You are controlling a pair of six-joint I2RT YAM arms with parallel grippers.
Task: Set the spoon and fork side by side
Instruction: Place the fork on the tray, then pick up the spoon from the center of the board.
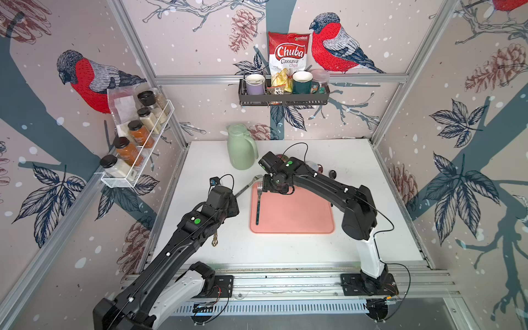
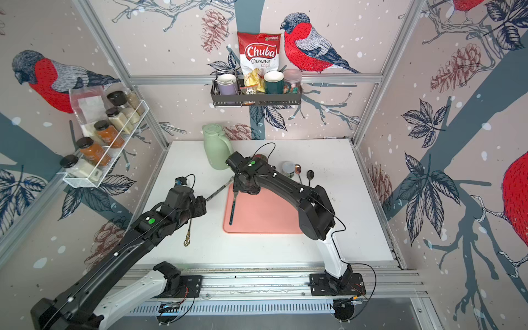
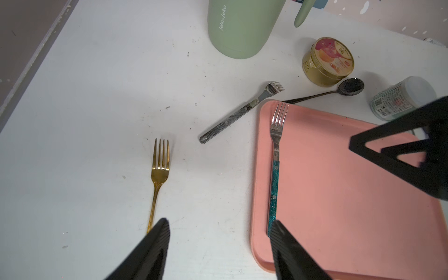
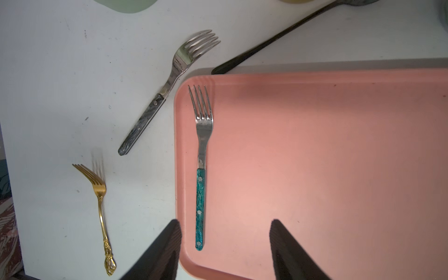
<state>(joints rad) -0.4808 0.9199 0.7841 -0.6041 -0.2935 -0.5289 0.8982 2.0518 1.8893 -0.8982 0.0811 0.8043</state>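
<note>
A fork with a teal handle lies flat along the left edge of the pink tray, tines toward the back; both top views show it. My right gripper hovers open over the tray, the fork's handle end lying free below, near one finger. A black spoon rests on the table behind the tray, its handle reaching the tray's far left corner. My left gripper is open and empty above the table, left of the tray.
A grey-handled fork lies slanted just off the tray's far left corner. A gold fork lies under my left arm. A green jug, a gold tin, a small jar and two more spoons stand behind the tray.
</note>
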